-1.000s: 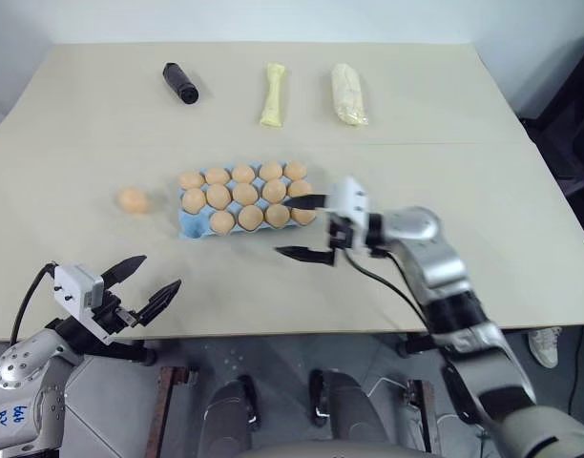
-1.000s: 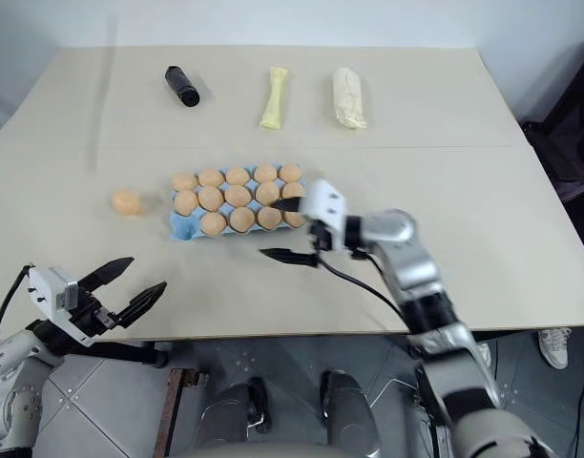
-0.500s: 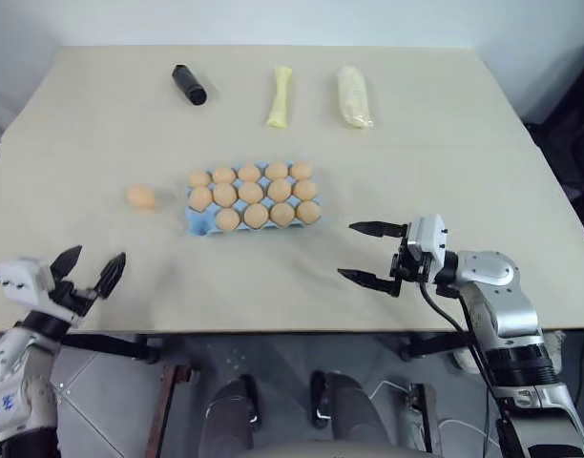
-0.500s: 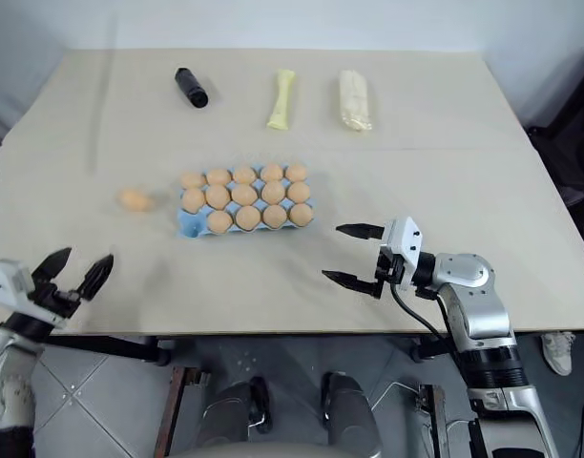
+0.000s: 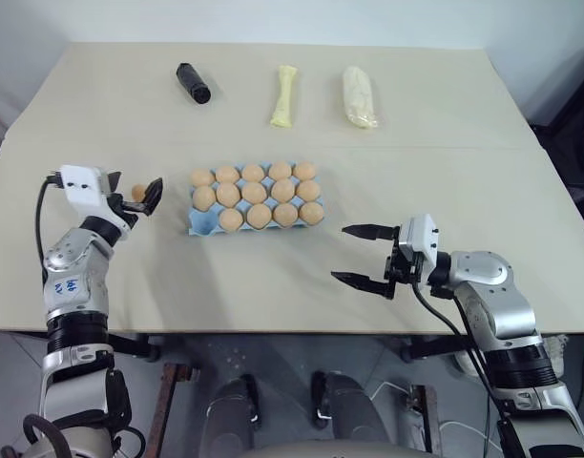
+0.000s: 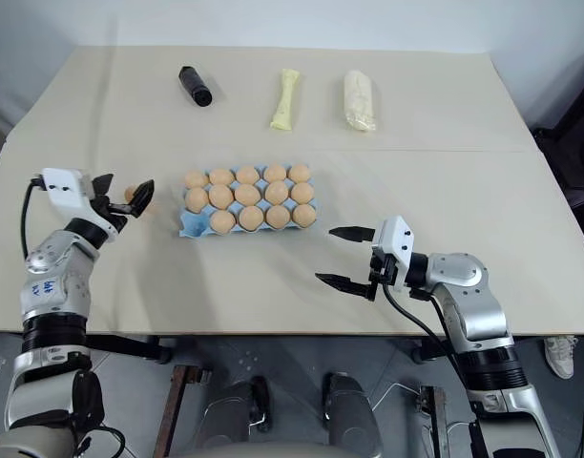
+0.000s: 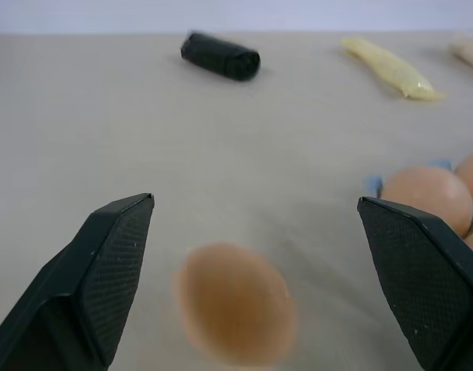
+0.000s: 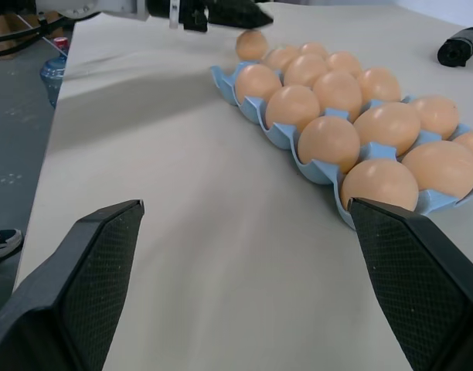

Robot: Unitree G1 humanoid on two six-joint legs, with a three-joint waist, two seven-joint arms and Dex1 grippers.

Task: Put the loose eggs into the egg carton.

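Left gripper (image 5: 133,197) spread wide and empty, held level at the left side of the table (image 5: 273,286), fingers pointing away from the robot. The last loose egg (image 7: 235,303) sits on the bare tabletop between the two fingers in the left wrist view, touching neither; whether the tips have drawn level with it I cannot tell. From the head views the egg (image 6: 130,194) peeks out between the fingertips, just left of the egg carton (image 5: 198,224).

Right gripper (image 5: 371,256) also wide open, holding nothing, near the front edge on the right, pointing left, well apart from the carton.

Carton: light blue, middle of the table. Fourteen eggs seated; near row shows one empty cup at its left end, the corner closest to the loose egg.

Far edge: black cylinder (image 5: 193,83), thin pale yellow bag (image 5: 283,96), thicker pale bag (image 5: 360,95). Not involved.

Handling, as judged: egg is light, rigid, brittle shell, smooth and rounded, so apt to roll or squirt out if pinched off-centre. Best taken across its widest middle, pads square on opposite sides, closing gently, just firm enough to lift. Too hard cracks it; too high on the curve and it slips. Lower into the cup, do not drop. Mind neighbouring eggs with the outer finger.
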